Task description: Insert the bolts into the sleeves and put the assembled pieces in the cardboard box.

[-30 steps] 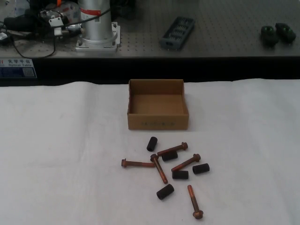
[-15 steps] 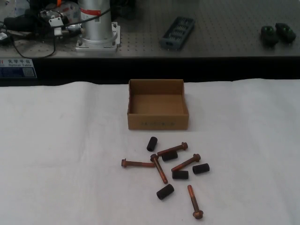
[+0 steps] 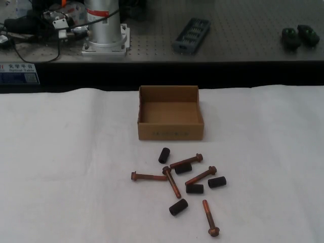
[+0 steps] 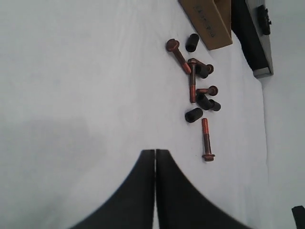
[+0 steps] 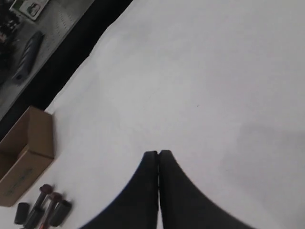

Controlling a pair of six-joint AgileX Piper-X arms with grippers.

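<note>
The cardboard box [image 3: 170, 132] stands open-topped on the white sheet [image 3: 61, 167] that covers the desk, and its inside is bare. Just in front of the box, five copper-coloured bolts [image 3: 172, 182] and five black sleeves [image 3: 178, 206] lie loose in a small scatter on the sheet, and no bolt sits in a sleeve. One sleeve [image 3: 164, 155] lies closest to the box. The tip of one bolt [image 3: 149, 176] meets the head of another in the middle of the group. One bolt [image 3: 210, 218] lies a little apart on the near side, just beyond the nearest sleeve.

The left gripper [image 4: 155, 151] hangs over bare sheet, well apart from the scatter, with its fingers pressed together on nothing. The right gripper [image 5: 158, 152] also hangs over bare sheet, its fingers together and holding nothing, with the box and a few pieces far off to one side.

Beyond the sheet, a silver post base [image 3: 104, 30] stands on a perforated metal board
</note>
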